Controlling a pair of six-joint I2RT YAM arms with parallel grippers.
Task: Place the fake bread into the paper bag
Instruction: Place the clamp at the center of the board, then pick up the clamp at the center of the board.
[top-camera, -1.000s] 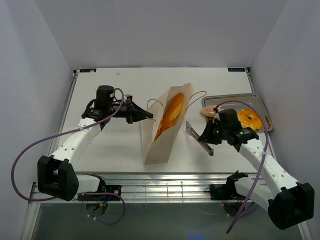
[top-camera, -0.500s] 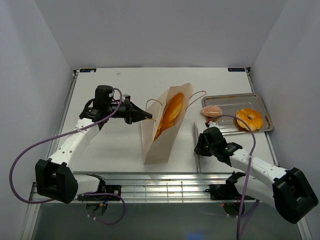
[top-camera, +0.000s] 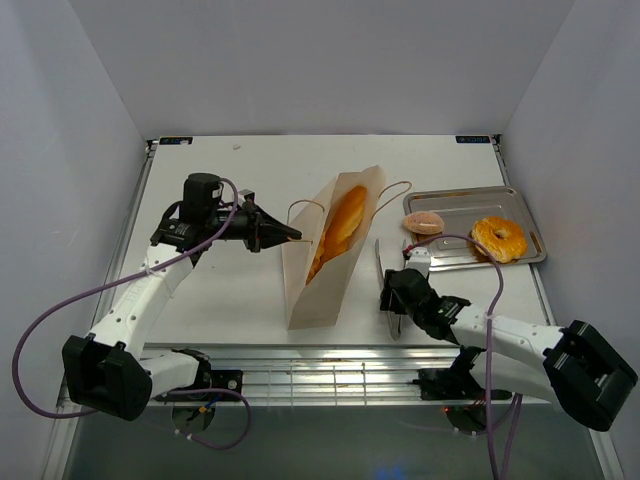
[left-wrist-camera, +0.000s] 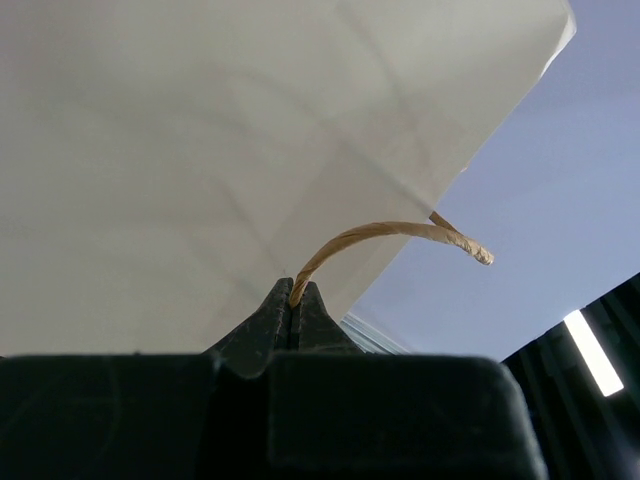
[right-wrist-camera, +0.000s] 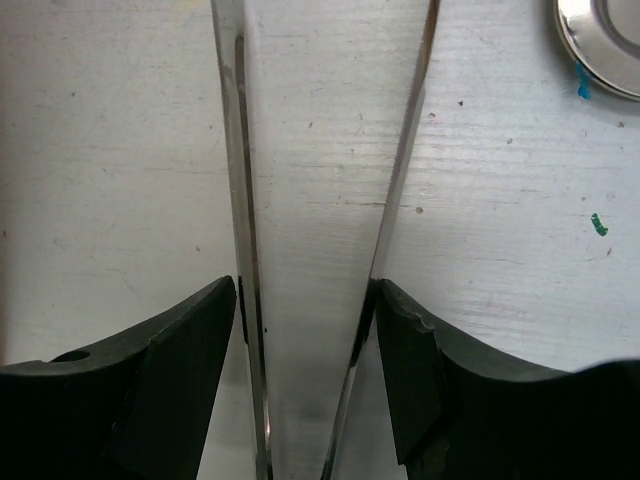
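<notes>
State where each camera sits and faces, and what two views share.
Top external: above and behind, looking down on both arms, tan paper bag, silver metal tongs.
Left wrist: faces the bag; left gripper pinches its cord handle.
Right wrist: faces the table; right gripper straddles the tongs.
Shared: top and left see the bag.

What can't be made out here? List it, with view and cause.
Tall tan kraft paper bag: inside below the long golden-orange toy baguette, top view, its wall hides it.
Long metal tongs: tips, right wrist view, top edge cuts them.
Right gripper: gripping or merely flanking the tongs, unclear there.
</notes>
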